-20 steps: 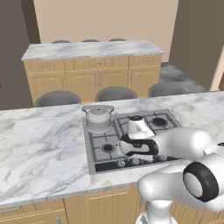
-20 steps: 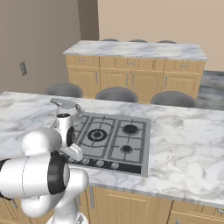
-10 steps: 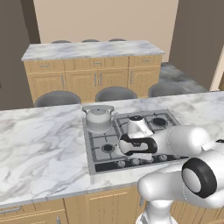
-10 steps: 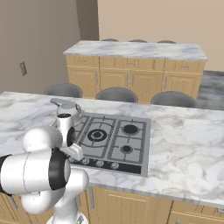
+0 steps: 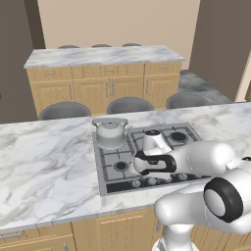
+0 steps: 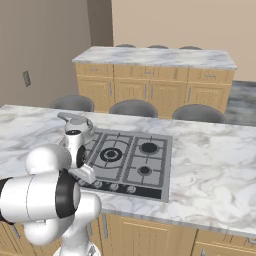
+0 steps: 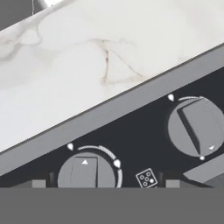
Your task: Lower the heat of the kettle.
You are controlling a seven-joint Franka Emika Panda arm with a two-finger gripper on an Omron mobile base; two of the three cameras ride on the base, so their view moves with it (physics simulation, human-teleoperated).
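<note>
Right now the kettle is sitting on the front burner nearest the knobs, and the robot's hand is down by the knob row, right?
Not quite. The kettle sits on the back burner of the stove, on the side far from the knobs, as the left base view shows. The rest holds: the gripper is down at the knob row, right over one knob.

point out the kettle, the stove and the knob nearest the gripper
kettle (image 5: 110, 135), left base view, on its rounded body
stove (image 6: 131, 159), right base view, on bare grey top between burners
knob (image 7: 85, 173), hand view, on its raised grip bar
</note>
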